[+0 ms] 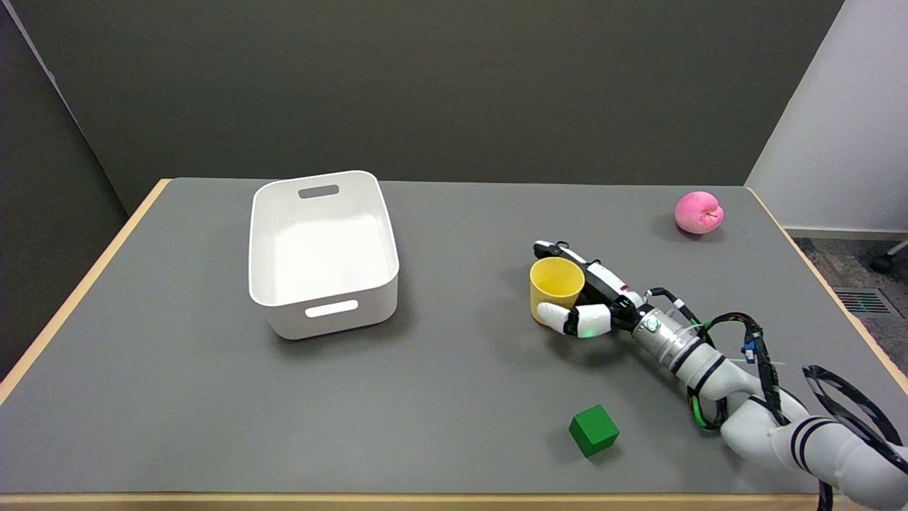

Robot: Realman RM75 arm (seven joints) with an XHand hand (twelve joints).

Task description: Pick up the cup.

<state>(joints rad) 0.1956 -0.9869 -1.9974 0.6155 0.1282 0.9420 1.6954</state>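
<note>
Yellow cup stands upright on the grey worktop, right of centre, mouth open to the camera. Right hand reaches in from the lower right on a white arm with black cables, wrapped around the cup: long fingers lie along the cup's far side, the thumb presses against its near side low down, so the hand is grasping the cup. Cup base looks still on the worktop; cannot tell for sure if it is lifted. White bin with slot handles sits well to the left of the cup, upright, inside bare. Green cube lies near the front edge, nearer the camera than the hand and apart from it. Pink apple rests at the far right corner, well apart from the cup. Worktop has a light wood edge; dark wall behind, pale wall at right.
</note>
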